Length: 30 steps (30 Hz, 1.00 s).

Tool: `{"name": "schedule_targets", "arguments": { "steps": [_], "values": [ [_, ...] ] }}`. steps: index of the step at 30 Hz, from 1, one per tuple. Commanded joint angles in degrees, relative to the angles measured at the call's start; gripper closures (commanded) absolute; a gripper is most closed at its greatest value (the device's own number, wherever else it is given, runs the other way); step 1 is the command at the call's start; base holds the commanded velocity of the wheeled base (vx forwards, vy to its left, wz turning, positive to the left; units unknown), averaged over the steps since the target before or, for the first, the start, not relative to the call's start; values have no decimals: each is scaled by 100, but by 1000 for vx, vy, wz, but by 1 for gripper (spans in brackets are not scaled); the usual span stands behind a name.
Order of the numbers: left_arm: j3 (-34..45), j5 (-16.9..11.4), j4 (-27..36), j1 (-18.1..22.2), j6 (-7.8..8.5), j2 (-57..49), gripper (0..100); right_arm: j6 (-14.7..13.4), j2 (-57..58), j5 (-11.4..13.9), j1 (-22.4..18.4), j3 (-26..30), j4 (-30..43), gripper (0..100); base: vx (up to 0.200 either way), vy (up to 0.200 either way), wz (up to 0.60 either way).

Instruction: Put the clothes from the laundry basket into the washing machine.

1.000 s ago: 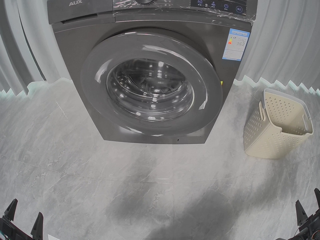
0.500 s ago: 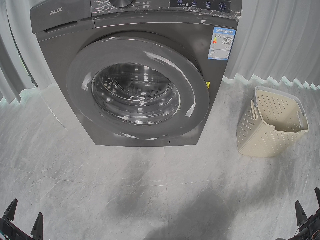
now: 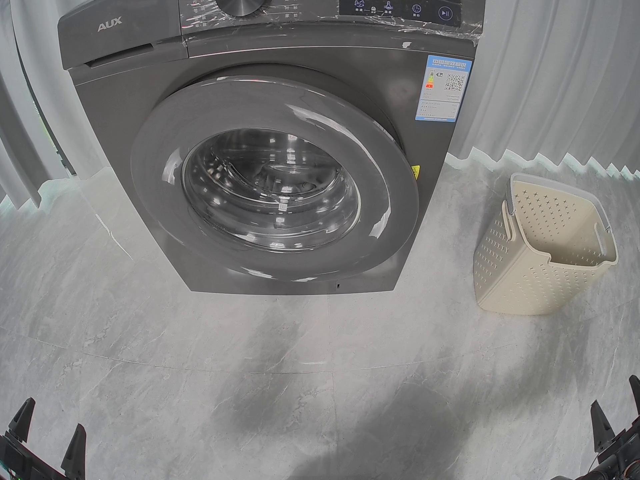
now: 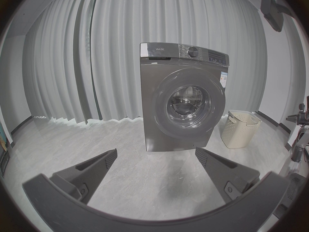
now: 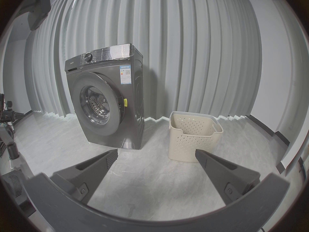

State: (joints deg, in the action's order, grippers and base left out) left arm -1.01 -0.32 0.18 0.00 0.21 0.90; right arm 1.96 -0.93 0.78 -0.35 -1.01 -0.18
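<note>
Room: pale pleated curtains (image 3: pixel 567 68) are hanging behind, and a grey marbled floor (image 3: pixel 200 381) is stretching out in front.
Washer: a dark grey washer (image 3: pixel 133 101) is standing at 12 o'clock. Its round door (image 3: pixel 393 201) is looking shut, with the steel drum (image 3: pixel 273 181) showing through the glass.
Basket: a cream perforated basket (image 3: pixel 520 275) is sitting on the floor at 2 o'clock, near the washer's right flank but not touching it.
Clothes: the basket's visible inner walls are looking bare and its bottom is hidden, so I cannot tell whether any clothes are lying inside.
Left gripper: the left gripper (image 3: pixel 52 416) is hanging low at 7 o'clock, fingers spread wide, holding nothing, well apart from the washer.
Right gripper: the right gripper (image 3: pixel 615 395) is hanging low at 5 o'clock, also spread wide and holding nothing, with the basket on its side.
Risk, door: with the door seeming shut, any garment brought over would be meeting glass and dropping to the floor.
Risk, basket: the basket is looking light, so a downward reach catching its rim could be tipping or pushing it away.
Risk, grab: reaching into a hidden bottom could be closing on plastic or on nothing.
</note>
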Motion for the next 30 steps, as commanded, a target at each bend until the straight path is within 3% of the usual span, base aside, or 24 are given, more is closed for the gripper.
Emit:
{"name": "schedule_targets", "arguments": {
  "steps": [1,8,11,20,30],
  "values": [
    [101,-3,-1,0,23,-90,0,-100,93,-25,0,101,9,0,0,0,0],
    [101,-3,-1,0,-21,-90,0,-126,93,-25,0,101,18,0,0,0,257],
    [101,-12,-1,0,41,-90,0,-187,93,-34,18,101,18,0,0,0,0],
    [101,-12,-1,0,41,-90,0,-187,93,-34,18,101,18,0,0,200,0],
    [101,-12,-1,0,50,-90,0,-152,93,-43,0,101,9,0,0,0,0]
  ]
}}
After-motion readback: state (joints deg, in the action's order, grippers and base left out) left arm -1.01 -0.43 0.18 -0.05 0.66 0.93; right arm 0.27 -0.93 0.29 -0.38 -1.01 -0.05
